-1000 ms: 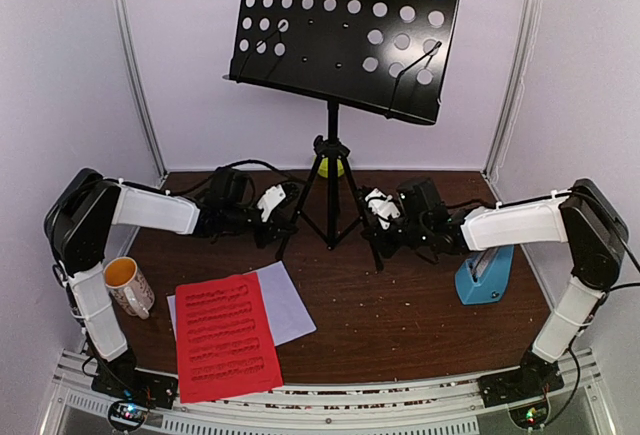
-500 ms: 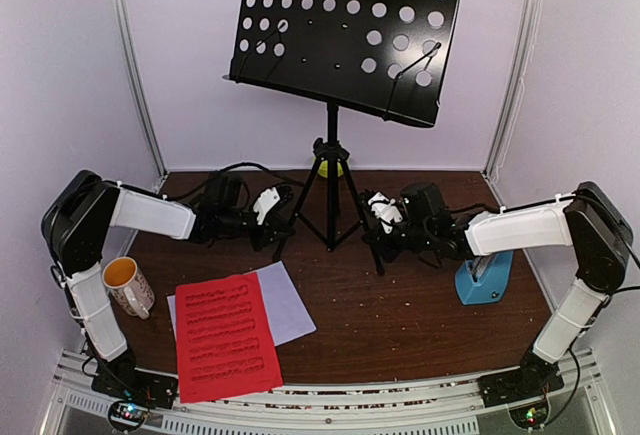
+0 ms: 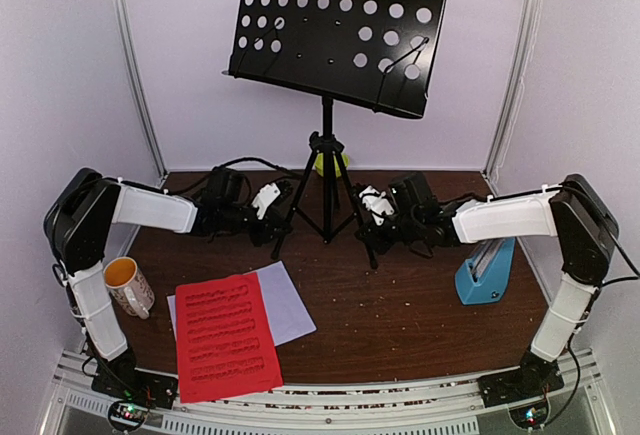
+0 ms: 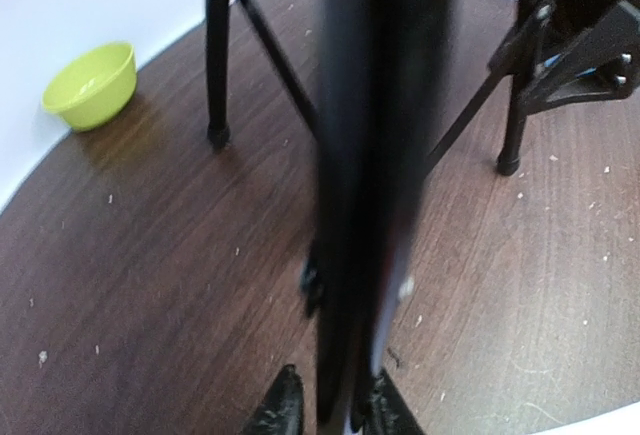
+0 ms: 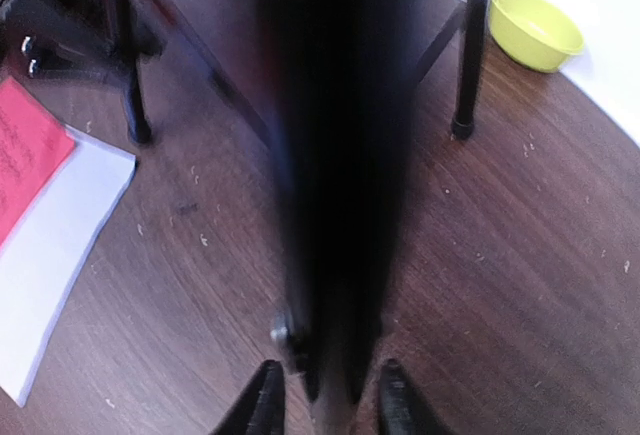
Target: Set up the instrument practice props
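The black perforated music stand (image 3: 340,25) stands on its tripod (image 3: 326,180) at the back middle of the table. My left gripper (image 3: 277,205) is opening around the tripod's left leg (image 4: 360,205), which shows blurred between its jaws in the left wrist view (image 4: 330,413). My right gripper (image 3: 368,217) is opening around the right leg (image 5: 335,175), also seen between the jaws in the right wrist view (image 5: 328,403). The red sheet (image 3: 225,335) lies partly on the white sheet (image 3: 288,300) at the front left. The blue metronome (image 3: 485,270) stands at the right.
A white patterned mug (image 3: 126,285) stands at the left edge beside the left arm. A small green bowl (image 4: 90,83) sits by the back wall behind the tripod; it also shows in the right wrist view (image 5: 535,27). White walls close in three sides.
The music stand has shifted a little to the left and back. The right gripper moved left with its leg in it.
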Robot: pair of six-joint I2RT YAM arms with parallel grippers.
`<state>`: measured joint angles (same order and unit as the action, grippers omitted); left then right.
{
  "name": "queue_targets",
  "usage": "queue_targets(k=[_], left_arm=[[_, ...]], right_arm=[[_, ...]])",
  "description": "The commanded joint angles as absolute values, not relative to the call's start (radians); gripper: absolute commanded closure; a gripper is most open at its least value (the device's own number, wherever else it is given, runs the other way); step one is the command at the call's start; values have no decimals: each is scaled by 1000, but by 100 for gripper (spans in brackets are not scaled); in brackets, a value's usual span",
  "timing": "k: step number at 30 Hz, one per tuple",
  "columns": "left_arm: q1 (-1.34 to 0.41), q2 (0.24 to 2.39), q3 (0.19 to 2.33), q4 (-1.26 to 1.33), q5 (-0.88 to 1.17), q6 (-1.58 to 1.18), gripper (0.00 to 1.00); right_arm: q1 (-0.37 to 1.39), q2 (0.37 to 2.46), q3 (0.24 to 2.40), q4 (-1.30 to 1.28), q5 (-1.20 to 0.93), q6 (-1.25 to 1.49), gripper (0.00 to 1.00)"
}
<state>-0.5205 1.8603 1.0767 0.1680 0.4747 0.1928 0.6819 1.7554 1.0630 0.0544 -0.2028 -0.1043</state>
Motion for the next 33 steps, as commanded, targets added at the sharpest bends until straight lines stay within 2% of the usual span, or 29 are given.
queue_targets(k=[1, 3, 6, 9, 13, 17, 23, 26, 33], left_arm=[[-494, 1887, 1101, 107, 420, 179, 70], [-495, 1898, 1120, 96, 427, 176, 63], [-495, 1920, 1161, 79, 443, 172, 57], [-496, 1935, 1189, 81, 459, 167, 55], [-499, 1946, 1216, 94, 482, 159, 56], [-500, 1957, 1232, 87, 481, 158, 66], [-499, 1927, 1165, 105, 452, 165, 93], [-498, 1909, 1140, 94, 420, 165, 100], [-463, 1849, 1070, 62, 398, 142, 100]], right_arm=[[678, 1763, 1055, 12, -198, -118, 60], [678, 1773, 1065, 14, -196, -118, 52], [678, 1786, 1081, 19, -195, -112, 49], [676, 1799, 1091, 42, -195, -109, 52], [676, 1819, 1101, 57, -195, -107, 61], [676, 1828, 1105, 70, -186, -100, 71], [673, 1823, 1101, 59, -168, -89, 100], [669, 1805, 1083, 42, -154, -81, 100], [663, 1722, 991, -9, -149, -47, 100]])
